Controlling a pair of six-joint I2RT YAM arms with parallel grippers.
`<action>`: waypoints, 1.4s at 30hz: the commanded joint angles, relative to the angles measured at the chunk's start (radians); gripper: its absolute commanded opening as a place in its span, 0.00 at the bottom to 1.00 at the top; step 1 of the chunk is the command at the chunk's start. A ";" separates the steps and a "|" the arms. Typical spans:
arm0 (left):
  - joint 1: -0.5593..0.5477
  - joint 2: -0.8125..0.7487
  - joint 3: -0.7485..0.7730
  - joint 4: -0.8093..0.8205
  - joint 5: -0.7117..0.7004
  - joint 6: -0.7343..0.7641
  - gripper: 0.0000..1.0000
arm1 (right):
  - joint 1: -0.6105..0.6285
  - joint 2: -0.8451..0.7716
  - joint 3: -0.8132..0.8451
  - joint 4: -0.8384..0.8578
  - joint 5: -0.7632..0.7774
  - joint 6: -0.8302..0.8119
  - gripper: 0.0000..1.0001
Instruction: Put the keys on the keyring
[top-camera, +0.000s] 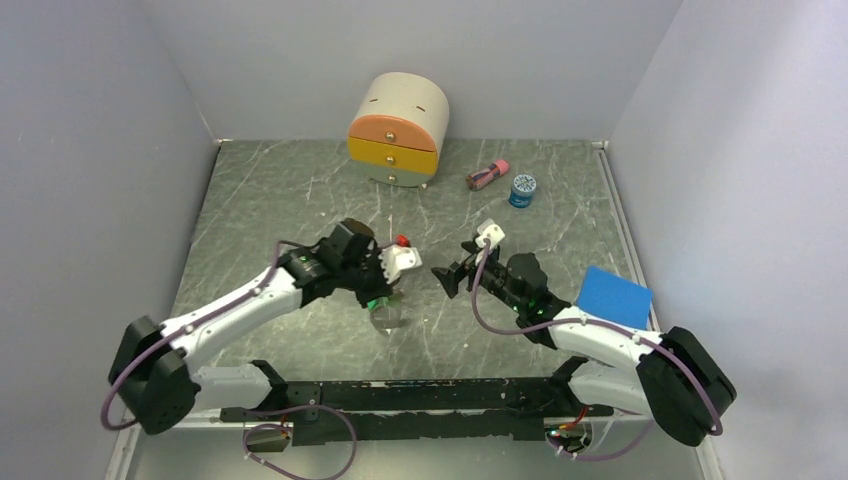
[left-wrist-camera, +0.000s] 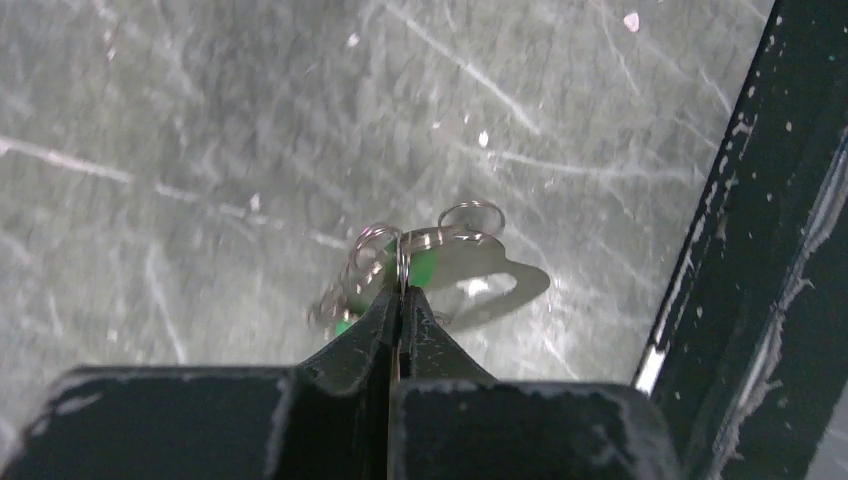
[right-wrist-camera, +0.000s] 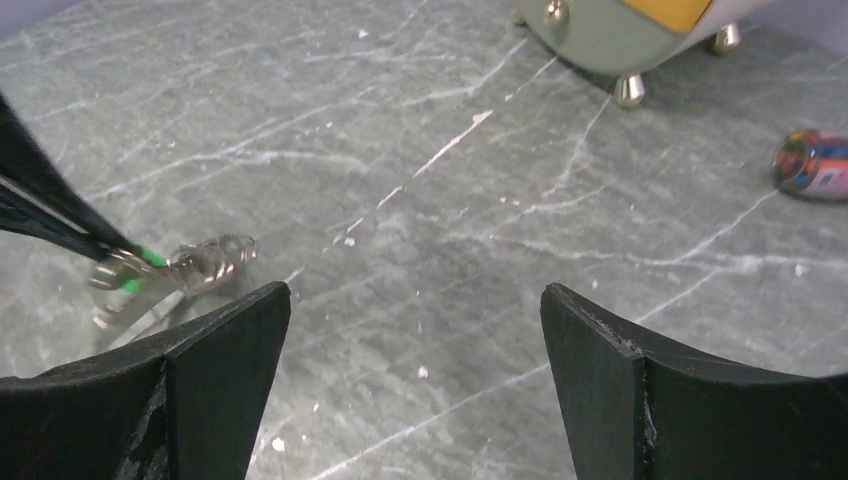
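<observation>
The keys (left-wrist-camera: 425, 268), with their green heads, hang in a small silvery bunch at the tip of the left hand (left-wrist-camera: 401, 296), just above the grey marbled table (top-camera: 300, 190). In the left wrist view that hand's two black fingers (left-wrist-camera: 365, 330) are pressed together on a thin metal loop of the keyring (left-wrist-camera: 400, 262), and more silvery rings stick out of the bunch to either side, one of them up and to the right. How the keys sit on the rings is too blurred to tell. A shiny flat piece lies under the bunch, toward the right.

From the right wrist view the same bunch shows at the left edge, pinched at the end of the left hand's dark fingers, with a coil of ring pointing right and a sliver of green beside it.

The right hand (right-wrist-camera: 415, 330) is wide apart and holds nothing; its fingers (right-wrist-camera: 610, 360) frame bare table. From above, it faces the left hand across a gap near the middle of the table.

At the back stands a small round chest of drawers (top-camera: 397, 130) in orange and yellow. To its right lie a pink tube (top-camera: 487, 175) and a little blue jar (top-camera: 522, 190), near each other. A blue square (top-camera: 614, 296) lies by the right arm.
</observation>
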 joint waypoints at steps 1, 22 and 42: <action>-0.060 0.108 -0.046 0.155 -0.028 -0.048 0.03 | -0.005 -0.042 -0.067 0.183 -0.048 0.023 0.99; -0.101 0.071 -0.151 0.332 0.088 -0.019 0.02 | -0.001 0.409 -0.200 1.017 -0.561 0.103 0.57; -0.165 0.061 -0.157 0.279 0.043 0.058 0.02 | 0.033 0.534 -0.110 0.930 -0.731 0.015 0.40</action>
